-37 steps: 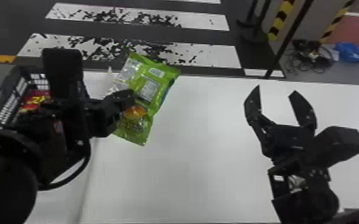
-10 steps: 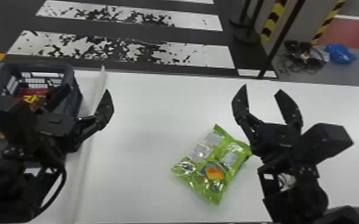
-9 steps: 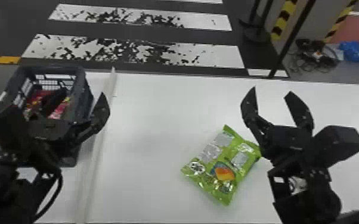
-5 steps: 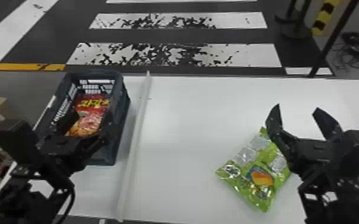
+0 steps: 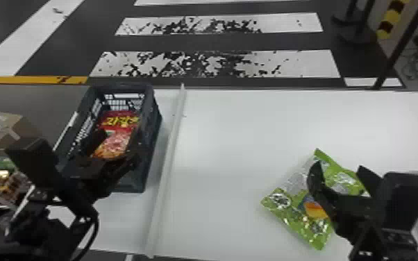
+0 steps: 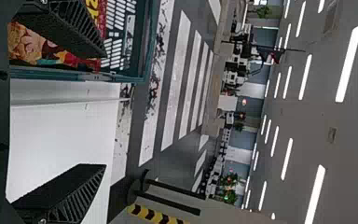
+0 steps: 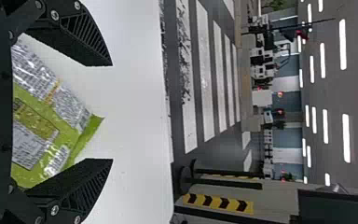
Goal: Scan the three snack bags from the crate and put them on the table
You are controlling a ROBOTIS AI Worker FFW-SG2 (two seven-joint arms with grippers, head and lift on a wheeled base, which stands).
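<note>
A green snack bag (image 5: 288, 215) flat on the table, a red one (image 5: 114, 139) (yellow lettering) inside the crate.

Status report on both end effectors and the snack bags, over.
Left end effector open at the crate. Right end effector open over green bag, on table. Red bag inside crate, walls around it.

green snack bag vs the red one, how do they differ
The green snack bag is green and silver, the red snack bag red with yellow print. The green snack bag lies on the table, the red snack bag in the crate. The green snack bag is askew to the table's edges; the red snack bag runs roughly lengthwise.
</note>
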